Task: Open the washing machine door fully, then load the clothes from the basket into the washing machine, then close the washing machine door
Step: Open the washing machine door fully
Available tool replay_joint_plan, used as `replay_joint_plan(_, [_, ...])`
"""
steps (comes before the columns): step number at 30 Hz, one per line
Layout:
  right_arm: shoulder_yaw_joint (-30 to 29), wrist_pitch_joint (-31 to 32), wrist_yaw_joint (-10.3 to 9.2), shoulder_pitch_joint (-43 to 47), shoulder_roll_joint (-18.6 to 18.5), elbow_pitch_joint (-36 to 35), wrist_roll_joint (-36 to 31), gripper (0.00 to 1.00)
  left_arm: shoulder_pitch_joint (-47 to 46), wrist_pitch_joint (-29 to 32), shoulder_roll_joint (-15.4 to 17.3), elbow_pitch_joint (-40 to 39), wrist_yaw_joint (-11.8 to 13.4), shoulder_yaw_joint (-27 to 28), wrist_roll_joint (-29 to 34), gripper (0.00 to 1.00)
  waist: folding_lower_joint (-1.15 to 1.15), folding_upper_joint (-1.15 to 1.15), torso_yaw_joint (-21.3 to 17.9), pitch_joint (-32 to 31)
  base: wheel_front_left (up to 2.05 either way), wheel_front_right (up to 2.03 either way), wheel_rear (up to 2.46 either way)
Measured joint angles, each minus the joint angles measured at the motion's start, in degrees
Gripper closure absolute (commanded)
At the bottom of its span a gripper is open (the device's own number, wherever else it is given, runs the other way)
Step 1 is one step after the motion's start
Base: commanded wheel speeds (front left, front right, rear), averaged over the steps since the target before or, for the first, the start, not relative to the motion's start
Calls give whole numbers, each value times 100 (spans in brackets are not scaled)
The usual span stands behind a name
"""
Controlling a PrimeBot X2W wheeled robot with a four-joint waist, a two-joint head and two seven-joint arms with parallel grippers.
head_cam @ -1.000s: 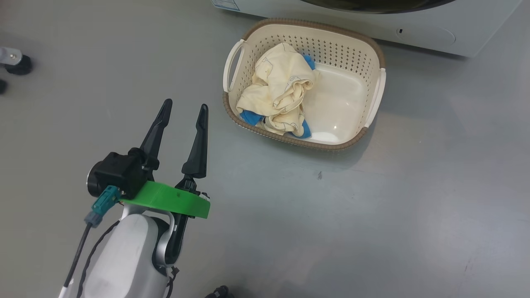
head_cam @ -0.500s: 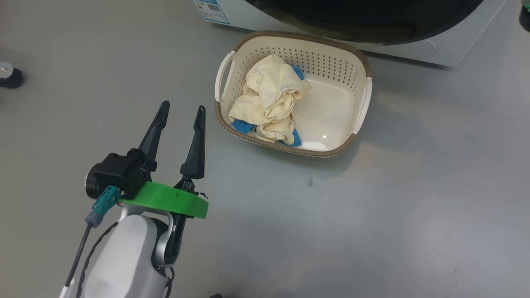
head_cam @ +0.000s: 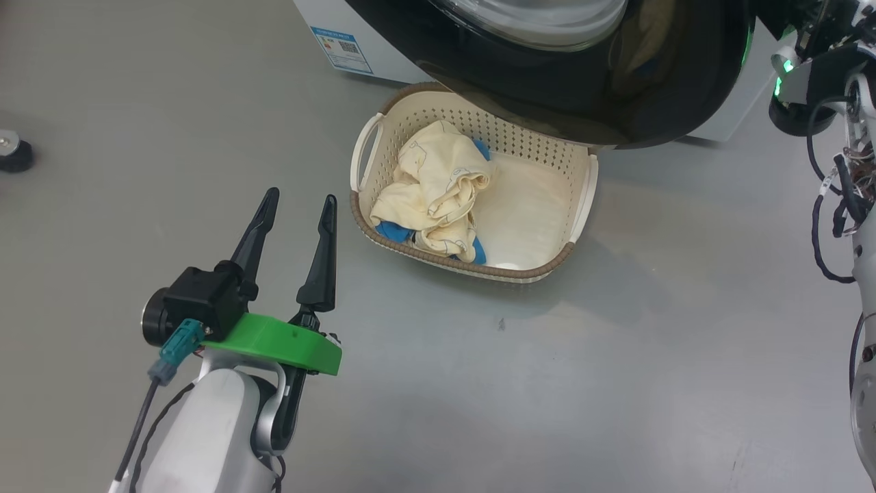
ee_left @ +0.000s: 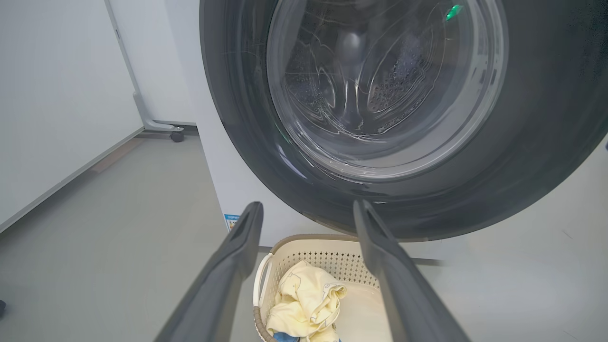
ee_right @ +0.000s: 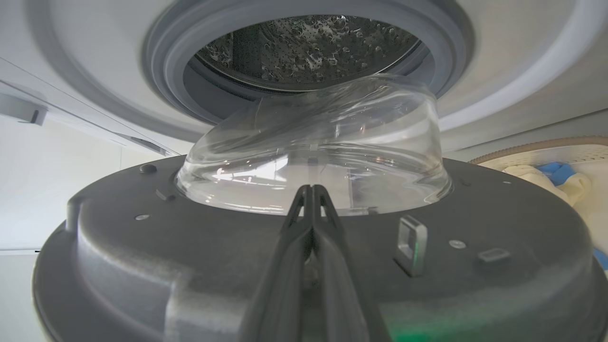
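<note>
Head view: left gripper [head_cam: 301,196] hung spread and empty near the basket [head_cam: 527,212], whose soft, light clothes [head_cam: 438,185] looked best pinched at the top fold; right gripper [ee_right: 311,189] was pinched closed.

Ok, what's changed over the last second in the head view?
The head camera tipped up, shifting the whole view. Beyond that, the washing machine door has swung outward and now overhangs the far rim of the basket, and the right arm has come into view beside it. Unchanged: the clothes lie in the basket, and the left end effector is open and holds nothing.
</note>
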Motion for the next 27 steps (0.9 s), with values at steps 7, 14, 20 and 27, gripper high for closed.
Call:
replay_joint_plan(7, [-9,102,115,348,145,-96,137,100,80,0,1,30,0,38,9,0,0,0,-37,-229,0,0,0])
replay_joint_plan(14, [121,196,169,530,528,-352,190,100,224,0,5,31,0,192,70,0,0,0,-112,-404,0,0,0])
replay_joint_plan(20, [264,267,213,699,599,-513,190,100,255,0,5,44,0,213,158,0,0,0,-169,-489,0,0,0])
replay_joint_plan(27, [444,353,230,948,690,-620,233,100,283,0,5,103,-2,209,165,0,0,0,-187,-591,0,0,0])
